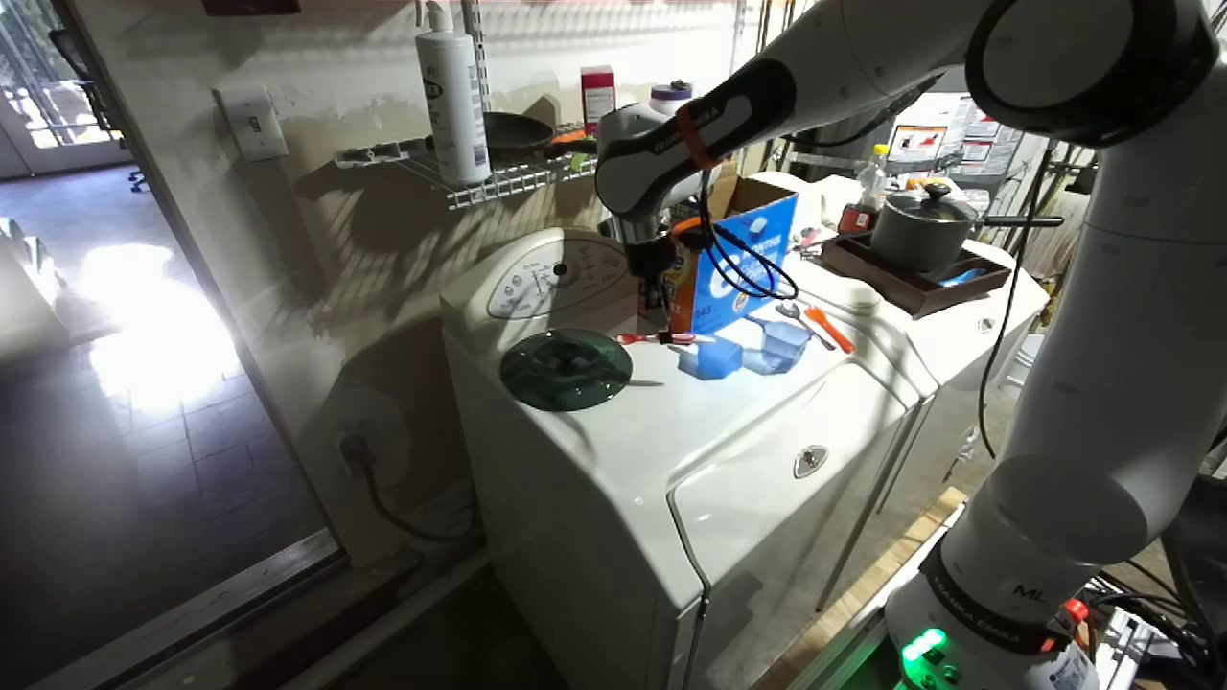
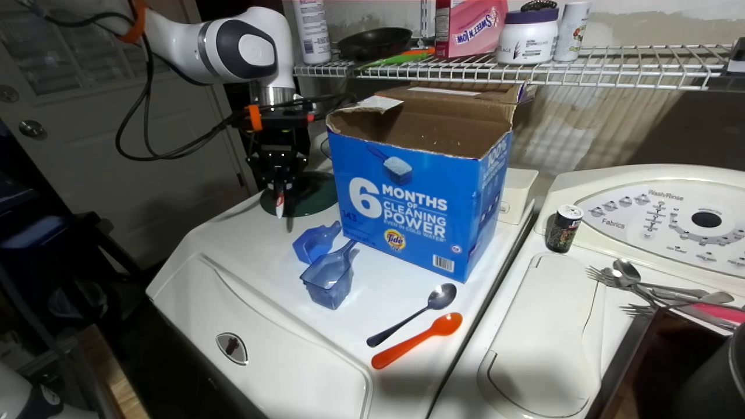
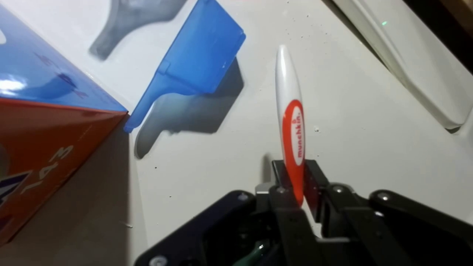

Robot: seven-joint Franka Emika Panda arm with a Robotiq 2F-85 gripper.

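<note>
My gripper (image 3: 296,165) is shut on the red part of a red and white munchkin utensil (image 3: 290,85), whose white end points away from the jaws. In an exterior view the utensil (image 1: 628,338) lies level above the white machine top, its shadow apart from it. A dark green glass plate (image 1: 525,381) rests just beside and below the utensil's red end. Two translucent blue scoops are near: a blue scoop (image 2: 308,247) and a paler scoop (image 2: 327,285). The blue Tide box (image 2: 401,203) stands open-topped close to the gripper.
A dark spoon (image 2: 442,295) and an orange spoon (image 2: 407,346) lie in front of the box. A wire shelf (image 2: 617,73) hangs above, carrying a pan (image 2: 375,43) and bottles. The neighbouring machine bears loose cutlery (image 2: 628,279), a small can (image 2: 563,230) and a pot (image 1: 920,233).
</note>
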